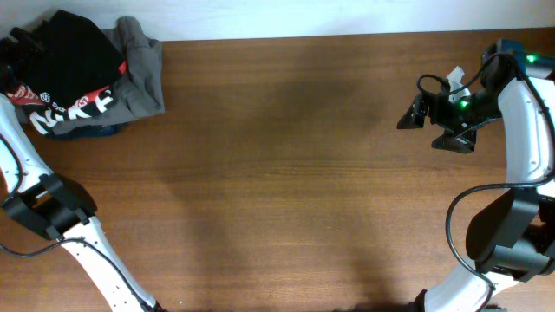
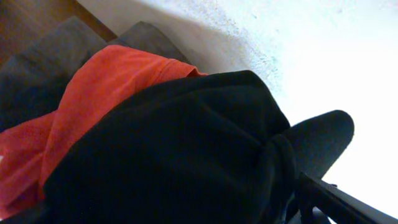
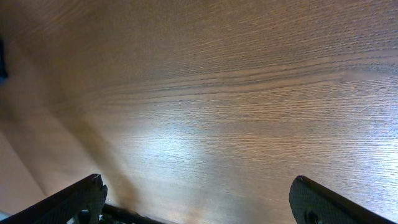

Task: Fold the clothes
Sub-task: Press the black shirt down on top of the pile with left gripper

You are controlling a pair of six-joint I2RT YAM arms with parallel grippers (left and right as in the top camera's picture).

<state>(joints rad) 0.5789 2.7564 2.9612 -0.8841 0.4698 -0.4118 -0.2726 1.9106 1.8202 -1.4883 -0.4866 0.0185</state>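
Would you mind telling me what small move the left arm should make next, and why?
Probably lower the open left gripper and close it on the black garment: it lies on top of the red shirt and grey garment, folded in the table corner, and needs only straightening there.

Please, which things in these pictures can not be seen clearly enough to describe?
- Black garment: folded up in overhead; outline and print hidden.
- Left tool: overhead, dark against black cloth at the left edge; its own view shows only a sliver, contact unclear.
- Red shirt: lettering partly covered by the black garment.
- Blue cloth: only an edge shows under the grey garment.
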